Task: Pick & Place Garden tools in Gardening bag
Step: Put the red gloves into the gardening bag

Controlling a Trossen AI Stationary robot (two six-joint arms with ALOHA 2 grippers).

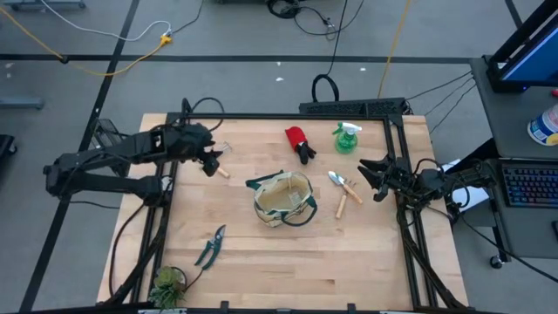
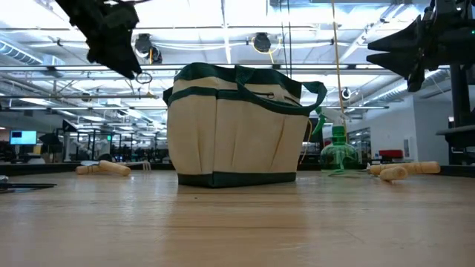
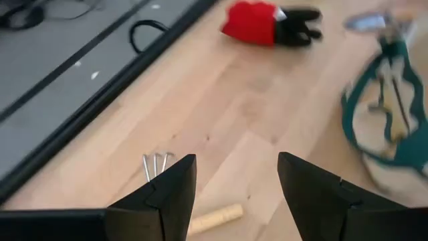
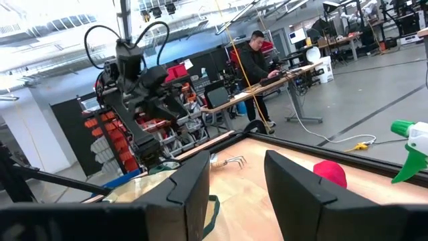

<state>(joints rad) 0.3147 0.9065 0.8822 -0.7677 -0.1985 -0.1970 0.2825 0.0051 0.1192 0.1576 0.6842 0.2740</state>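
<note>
The beige gardening bag [image 1: 283,199] with green trim stands upright at the table's middle; it also shows in the low view [image 2: 237,126]. A wooden-handled fork [image 1: 221,170] lies flat left of it. My left gripper [image 1: 211,160] hangs open above the fork [image 3: 155,164], clear of it. The red-and-black glove [image 1: 299,143] and the green spray bottle [image 1: 347,138] sit at the far side. Two wooden-handled tools [image 1: 344,190] lie right of the bag. My right gripper [image 1: 370,174] is open and empty, raised beside them. Pruning shears [image 1: 209,247] lie near the front left.
A small leafy plant [image 1: 167,286] sits at the front left corner. A black frame [image 1: 397,131] edges the table. A person stands at a bench in the room beyond the table [image 4: 257,57]. Bare wood [image 1: 296,262] lies in front of the bag.
</note>
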